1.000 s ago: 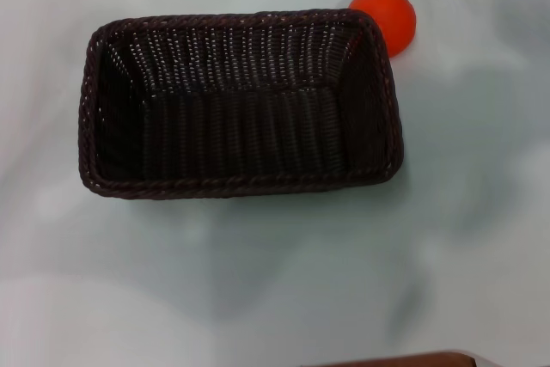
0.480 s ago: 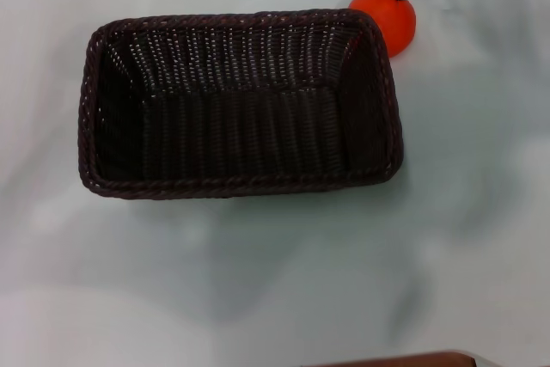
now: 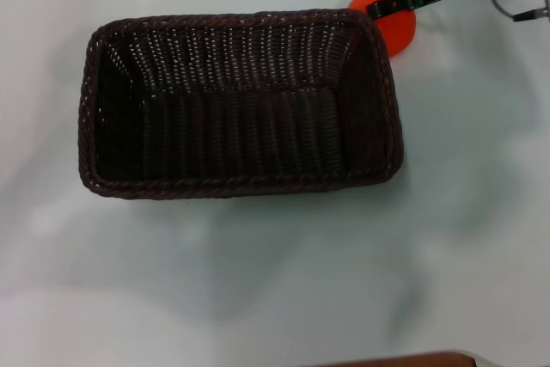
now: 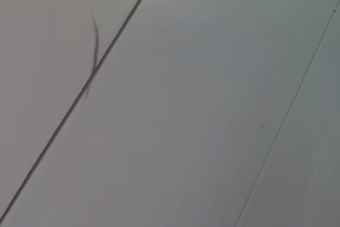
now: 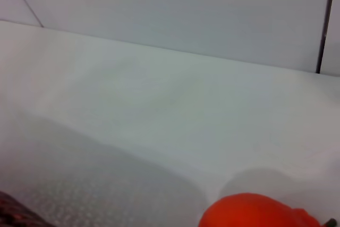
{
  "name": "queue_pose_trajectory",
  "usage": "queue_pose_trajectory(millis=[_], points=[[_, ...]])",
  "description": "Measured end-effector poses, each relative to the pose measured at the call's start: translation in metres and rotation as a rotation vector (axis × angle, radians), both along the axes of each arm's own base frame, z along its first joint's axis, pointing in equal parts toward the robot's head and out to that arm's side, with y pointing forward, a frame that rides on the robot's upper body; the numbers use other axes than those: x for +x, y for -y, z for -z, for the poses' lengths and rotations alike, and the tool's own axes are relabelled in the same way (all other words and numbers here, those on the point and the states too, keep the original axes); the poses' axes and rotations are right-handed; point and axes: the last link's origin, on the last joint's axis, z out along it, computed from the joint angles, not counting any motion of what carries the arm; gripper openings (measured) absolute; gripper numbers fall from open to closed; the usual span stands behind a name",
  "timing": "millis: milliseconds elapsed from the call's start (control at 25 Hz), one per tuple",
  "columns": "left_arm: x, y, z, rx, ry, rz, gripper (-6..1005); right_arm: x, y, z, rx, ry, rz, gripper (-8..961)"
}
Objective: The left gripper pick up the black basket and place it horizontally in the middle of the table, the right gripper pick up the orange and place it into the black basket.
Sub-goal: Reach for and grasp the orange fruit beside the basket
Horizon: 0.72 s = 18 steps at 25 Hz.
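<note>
Right hand (image 3: 384,5) reaches over the orange (image 3: 397,27).

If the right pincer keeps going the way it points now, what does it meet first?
In the head view the right pincer already overlaps the orange, so probably the orange; beyond lies the black basket rim corner. Height is unclear.

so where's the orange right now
In the head view the orange sits on the table at the far right corner of the black basket, outside it, with the right pincer over its top.
</note>
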Motion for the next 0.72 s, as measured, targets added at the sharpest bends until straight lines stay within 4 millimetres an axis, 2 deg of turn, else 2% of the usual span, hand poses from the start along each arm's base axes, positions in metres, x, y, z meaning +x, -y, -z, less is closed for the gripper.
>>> queue_pose_trajectory(millis=[160, 360, 720], points=[[-0.001, 0.001, 0.000, 0.000, 0.000, -0.002, 904, 0.001, -0.002, 0.010, 0.017, 0.010, -0.002, 826], [-0.001, 0.001, 0.000, 0.000, 0.001, -0.005, 904, -0.001, -0.003, 0.012, 0.024, 0.010, -0.009, 584], [0.001, -0.002, -0.001, -0.001, 0.004, 0.004, 903, -0.002, -0.002, 0.014, 0.010, 0.019, -0.053, 385]])
